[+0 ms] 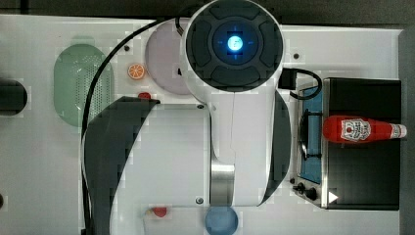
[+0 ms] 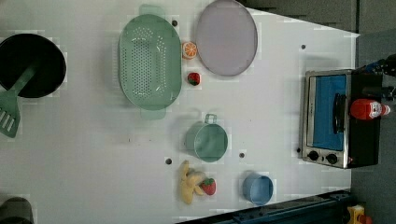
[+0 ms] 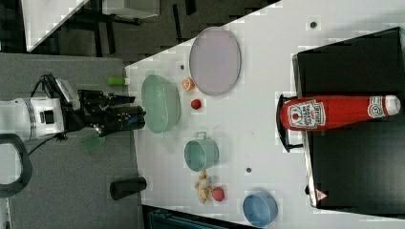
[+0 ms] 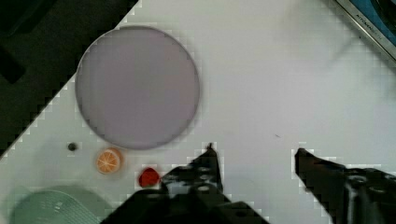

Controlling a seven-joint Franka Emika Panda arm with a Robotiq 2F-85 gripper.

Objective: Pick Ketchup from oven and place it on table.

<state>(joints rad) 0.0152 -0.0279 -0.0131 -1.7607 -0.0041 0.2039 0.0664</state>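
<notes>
Plainly, we are at the very beginning: nothing of the pick is done, and the reach, the grasp, the lift and the set-down are all left. Starting at the left of the right view, our hand [image 3: 131, 117] hangs well apart from everything we need, its dark fingers spread with nothing between them; the wrist view shows the same gap, with bare white surface [image 4: 280, 84] behind it. Moving rightward in the right view, we pass a perforated pale-green colander [image 3: 160, 103], a round matte purple plate [image 3: 215, 60], a small green pot [image 3: 201, 154] and a blue cup [image 3: 260, 209], all smooth plastic-looking pieces resting on the surface. At the right edge stands the oven [image 3: 353, 162], a boxy black body with a flat matte roof, and the ketchup [image 3: 334, 112] lies on its side on top of that roof, not inside. It is a glossy red bottle, rounded and tapering to a white cap, the label facing up. In the top view the ketchup [image 1: 363, 129] lies across the roof behind the blue-tinted door.
</notes>
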